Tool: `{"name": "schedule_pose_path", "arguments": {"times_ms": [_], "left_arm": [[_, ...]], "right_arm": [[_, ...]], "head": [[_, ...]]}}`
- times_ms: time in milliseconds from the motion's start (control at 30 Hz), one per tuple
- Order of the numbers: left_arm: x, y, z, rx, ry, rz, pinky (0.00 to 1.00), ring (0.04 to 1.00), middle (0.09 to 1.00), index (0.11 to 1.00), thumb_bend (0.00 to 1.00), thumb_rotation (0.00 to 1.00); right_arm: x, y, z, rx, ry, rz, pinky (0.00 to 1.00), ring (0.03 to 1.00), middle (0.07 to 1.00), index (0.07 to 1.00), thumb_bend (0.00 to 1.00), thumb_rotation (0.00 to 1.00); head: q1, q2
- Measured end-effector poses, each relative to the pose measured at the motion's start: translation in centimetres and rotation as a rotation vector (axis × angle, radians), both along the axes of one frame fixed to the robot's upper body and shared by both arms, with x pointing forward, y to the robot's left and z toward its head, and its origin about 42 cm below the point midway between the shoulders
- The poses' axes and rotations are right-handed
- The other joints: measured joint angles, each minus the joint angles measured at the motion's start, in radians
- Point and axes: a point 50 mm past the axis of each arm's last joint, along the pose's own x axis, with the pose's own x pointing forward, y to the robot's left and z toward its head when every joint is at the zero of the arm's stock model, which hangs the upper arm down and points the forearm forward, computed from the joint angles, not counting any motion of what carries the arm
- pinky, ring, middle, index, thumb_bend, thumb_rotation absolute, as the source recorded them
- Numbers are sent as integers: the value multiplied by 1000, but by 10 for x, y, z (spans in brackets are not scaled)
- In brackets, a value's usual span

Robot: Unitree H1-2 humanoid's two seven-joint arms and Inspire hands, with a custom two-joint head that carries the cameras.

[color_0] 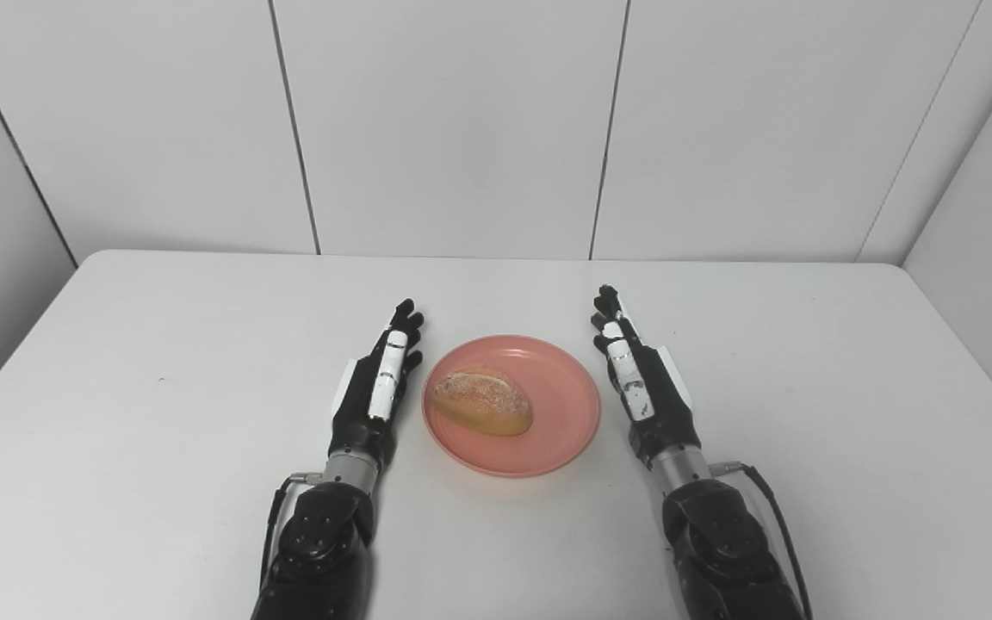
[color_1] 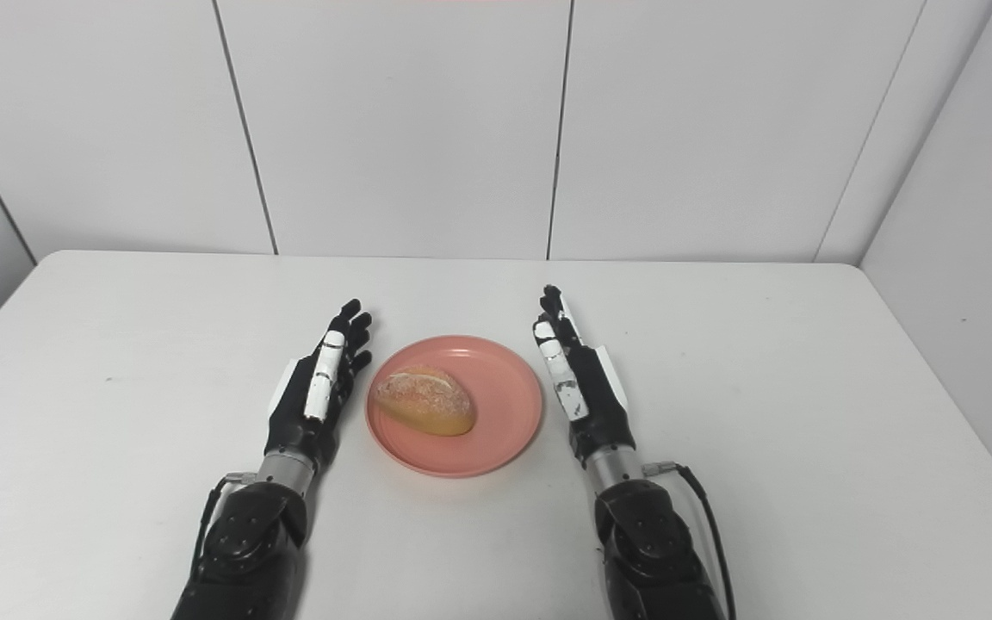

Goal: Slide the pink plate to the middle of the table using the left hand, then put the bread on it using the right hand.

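Observation:
A round pink plate (color_0: 556, 413) lies on the white table near its middle. A golden bread roll (color_0: 483, 401) rests on the plate's left half. My left hand (color_0: 380, 383) stands edge-up just left of the plate, fingers stretched forward, open and holding nothing. My right hand (color_0: 638, 379) stands the same way just right of the plate, open and empty. Neither hand touches the plate or the bread.
The white table (color_0: 160, 379) runs to its far edge against a white panelled wall (color_0: 461, 129). Side walls stand close at the left and right. A cable (color_0: 771, 499) runs along the right forearm.

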Motion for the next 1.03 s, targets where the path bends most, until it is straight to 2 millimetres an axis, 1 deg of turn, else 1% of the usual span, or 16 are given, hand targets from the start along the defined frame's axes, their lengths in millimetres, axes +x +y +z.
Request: {"name": "schedule_pose_path", "arguments": {"times_ms": [233, 400, 733, 1033], "left_arm": [[0, 2, 0, 0, -1, 0, 995, 978, 956, 934, 461, 1000], [0, 2, 0, 2, -1, 0, 990, 974, 953, 933, 464, 1000], [0, 3, 1, 2, 5, 1, 986, 973, 950, 927, 456, 1000], [0, 5, 2, -11, 17, 2, 970, 962, 940, 915, 474, 1000]], "right_arm": [[1, -2, -7, 68, 63, -24, 1000, 1000, 1000, 1000, 736, 1000], [3, -2, -7, 103, 72, -38, 1000, 1000, 1000, 1000, 758, 1000], [4, -2, -6, 126, 77, -54, 1000, 1000, 1000, 1000, 757, 1000], [4, -4, -6, 138, 79, -74, 1000, 1000, 1000, 1000, 737, 1000]], "head": [[-5, 2], [-6, 2], [-9, 2], [-12, 5]]}}
